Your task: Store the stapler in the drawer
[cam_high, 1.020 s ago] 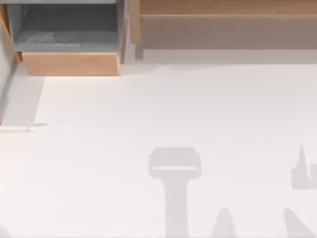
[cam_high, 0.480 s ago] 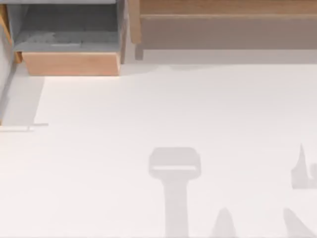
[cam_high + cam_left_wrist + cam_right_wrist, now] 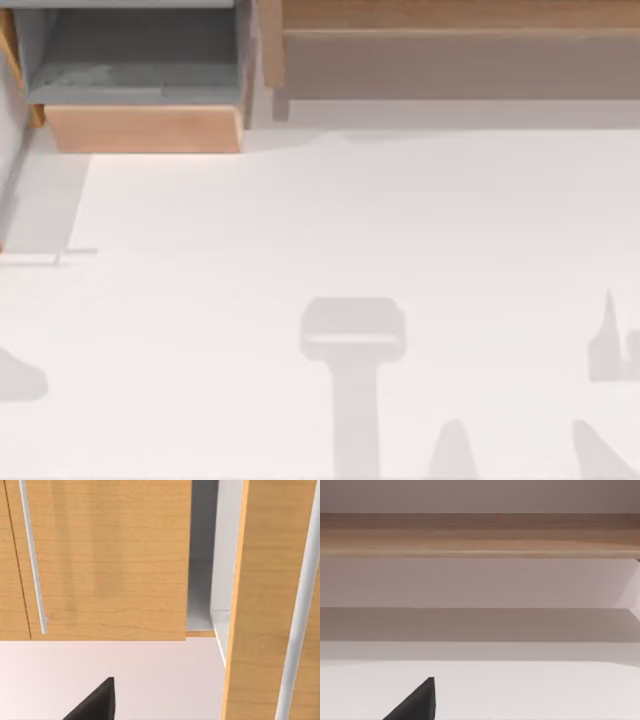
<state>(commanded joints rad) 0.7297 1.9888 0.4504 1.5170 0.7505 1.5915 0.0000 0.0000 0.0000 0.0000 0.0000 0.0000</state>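
While the tan-fronted, grey-lined drawer [image 3: 140,95] is sitting open, any pale stapler inside is escaping me. Gripper states: cannot tell. Closing blindly is risking a jam.

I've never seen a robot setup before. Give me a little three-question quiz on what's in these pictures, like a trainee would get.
1. True or false: the boxy drawer with a grey inside and tan wooden front panel stands open.
2. In the top view, that drawer sits at the: A) upper left, B) lower right, C) centre.
3. Fill in: in the top view, the long brown wooden unit lies to the drawer's ____.
Key: 1 true; 2 A; 3 right.
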